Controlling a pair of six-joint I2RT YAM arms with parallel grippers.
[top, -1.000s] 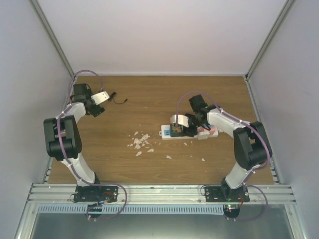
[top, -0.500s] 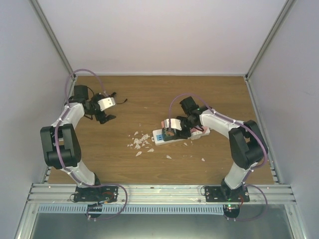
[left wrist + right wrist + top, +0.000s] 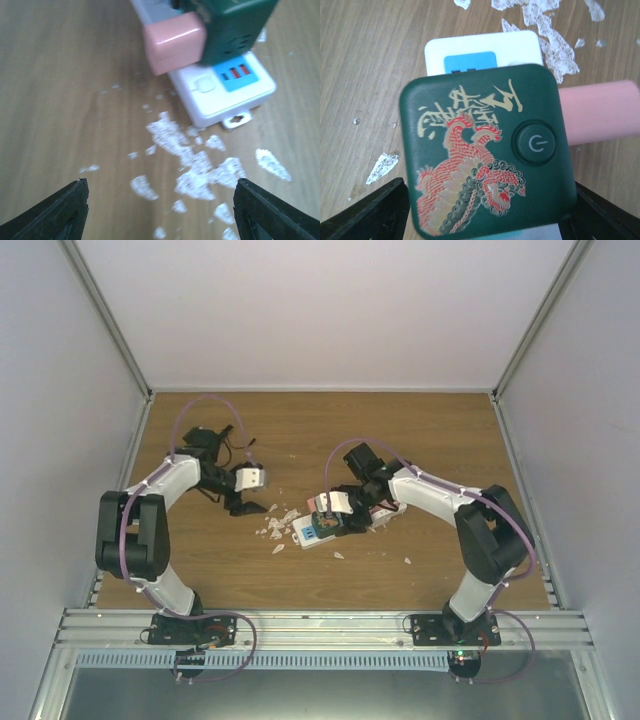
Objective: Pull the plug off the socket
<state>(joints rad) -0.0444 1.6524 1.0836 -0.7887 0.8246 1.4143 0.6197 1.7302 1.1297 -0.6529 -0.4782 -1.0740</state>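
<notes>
Crumbly white flakes (image 3: 200,167) lie scattered just ahead of the left gripper (image 3: 160,186), strewn across the brown wood-grain tabletop (image 3: 60,100). More of them beyond the right gripper (image 3: 490,186), and there's one lone white chip (image 3: 382,167) just beside one of its fingertips. Plain pale walls (image 3: 320,310) close off the far side.

The socket (image 3: 312,531) is laid slantwise on the desk (image 3: 430,440) near its middle, with its near end pointed left. The plug (image 3: 487,155) is seated on top of it, just behind that end. Scraps (image 3: 278,528) are scattered on the desk just left of the socket. The left gripper (image 3: 243,506) is held left of the scraps, apart from the socket. The right gripper (image 3: 487,200) is placed over the plug, its jaws set to either side of it; contact cannot be made out.
</notes>
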